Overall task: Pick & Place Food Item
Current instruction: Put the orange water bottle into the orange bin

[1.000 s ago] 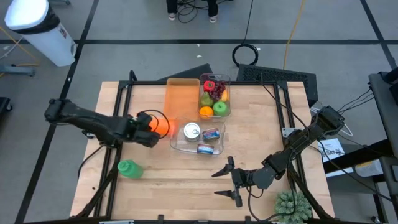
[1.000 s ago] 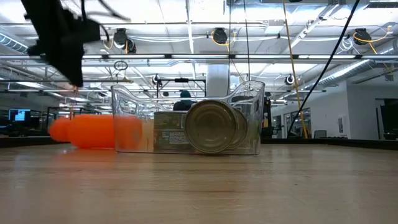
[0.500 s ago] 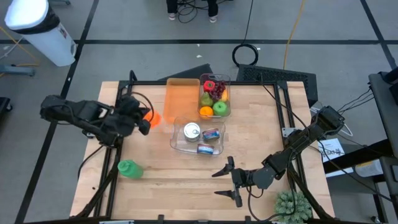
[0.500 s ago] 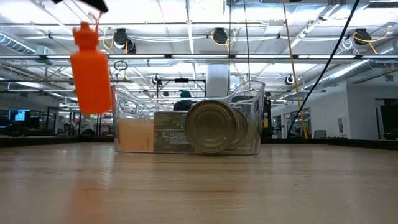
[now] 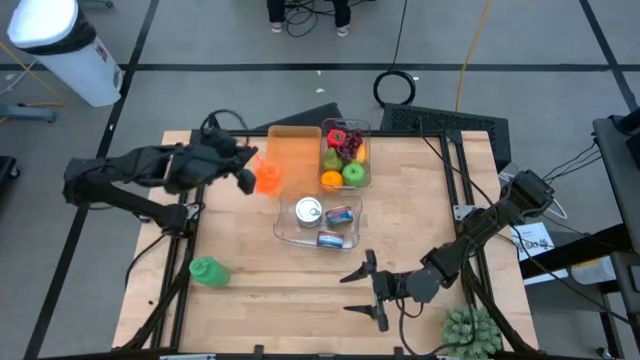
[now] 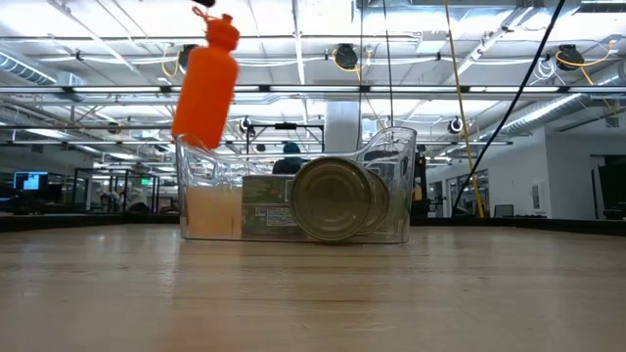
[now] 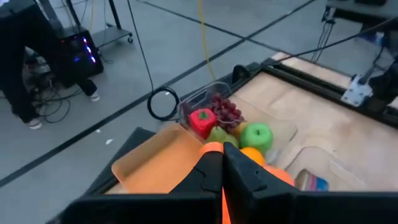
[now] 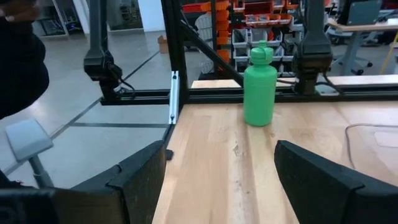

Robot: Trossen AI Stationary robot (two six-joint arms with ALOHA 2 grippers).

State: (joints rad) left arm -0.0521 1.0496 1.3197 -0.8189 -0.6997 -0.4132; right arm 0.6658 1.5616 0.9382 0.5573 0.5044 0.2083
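Orange bottle (image 6: 203, 86) in the upper left of the frame, well above the table (image 6: 313, 288), tilted with its cap toward the upper right and pinched at the cap by a dark tip barely entering from the top edge. Below and right of it, at centre frame, a clear plastic bin (image 6: 293, 186) standing on the wood. Inside the bin, a round metal can (image 6: 335, 200) lying on its side, lid facing forward, beside a labelled tin (image 6: 266, 206) to its left. Orange tint through the bin's lower left wall. Behind everything, a wide hall with ceiling lights and cables hanging at upper right.
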